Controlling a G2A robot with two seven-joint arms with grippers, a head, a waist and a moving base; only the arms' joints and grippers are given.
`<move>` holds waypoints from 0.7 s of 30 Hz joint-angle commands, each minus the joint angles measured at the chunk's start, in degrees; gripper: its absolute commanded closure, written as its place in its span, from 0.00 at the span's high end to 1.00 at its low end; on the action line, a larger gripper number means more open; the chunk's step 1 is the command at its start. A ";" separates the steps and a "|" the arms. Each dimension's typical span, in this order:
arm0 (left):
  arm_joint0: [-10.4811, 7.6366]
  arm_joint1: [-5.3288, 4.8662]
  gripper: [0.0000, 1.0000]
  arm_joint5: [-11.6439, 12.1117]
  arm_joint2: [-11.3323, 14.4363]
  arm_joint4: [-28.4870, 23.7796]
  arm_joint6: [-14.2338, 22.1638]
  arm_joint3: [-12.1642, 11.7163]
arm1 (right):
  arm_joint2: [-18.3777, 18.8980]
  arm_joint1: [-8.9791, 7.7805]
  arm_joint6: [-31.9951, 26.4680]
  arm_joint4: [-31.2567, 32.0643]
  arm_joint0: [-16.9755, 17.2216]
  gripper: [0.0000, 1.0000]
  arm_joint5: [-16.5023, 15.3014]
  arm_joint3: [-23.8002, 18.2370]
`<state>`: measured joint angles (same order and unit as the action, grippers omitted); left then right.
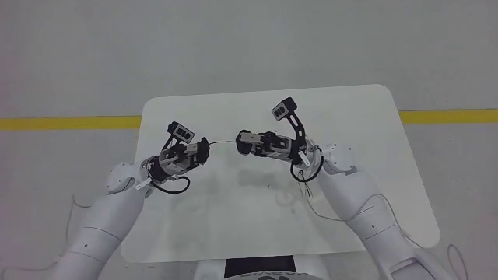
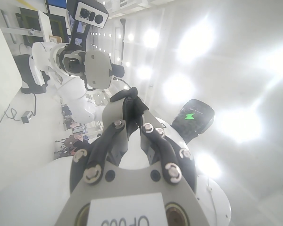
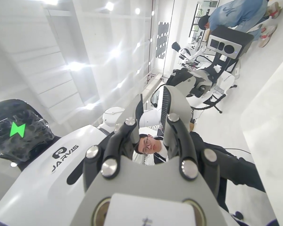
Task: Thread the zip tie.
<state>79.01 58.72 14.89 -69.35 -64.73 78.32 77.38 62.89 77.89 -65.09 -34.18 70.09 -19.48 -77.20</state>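
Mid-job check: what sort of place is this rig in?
Probably a robotics lab or test hall: white rounded-corner table, yellow tape lines on the grey floor, and another white robot in the room behind.

The desk (image 1: 342, 202) has a white, matt, smooth top — laminate or painted board, I cannot tell which. The zip tie (image 1: 222, 141) is a thin black strand that looks like plastic. On the left gripper (image 2: 132, 96) the fingers (image 2: 112, 112) are matt grey; the links (image 2: 101, 147) behind them are smooth black plastic, pinned with bright polished metal rivets (image 2: 92, 174). The right gripper (image 3: 153, 92) is built alike — its pad (image 3: 165, 103) is finely ribbed, black and rubbery.
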 commanded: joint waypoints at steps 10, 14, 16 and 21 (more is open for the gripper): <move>-0.02 0.29 0.00 -0.08 -0.25 0.08 0.14 -0.47 | 0.73 0.37 -0.53 0.83 0.41 0.14 0.00 -0.32; 0.04 0.37 0.00 0.03 -0.41 0.07 0.26 -0.55 | 0.66 0.50 -0.91 0.83 0.51 0.18 0.00 -0.15; 0.06 0.41 0.00 0.04 -0.48 0.10 0.29 -0.57 | 0.62 0.54 -1.06 0.75 0.52 0.18 0.00 -0.07; 0.17 0.50 0.00 0.13 -0.75 0.20 0.35 -0.66 | 0.50 0.65 -1.52 0.52 0.55 0.17 0.00 -0.04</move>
<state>79.15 59.20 15.00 -70.05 -64.55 78.66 76.73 63.40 78.52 -66.54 -33.65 70.64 -19.48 -77.24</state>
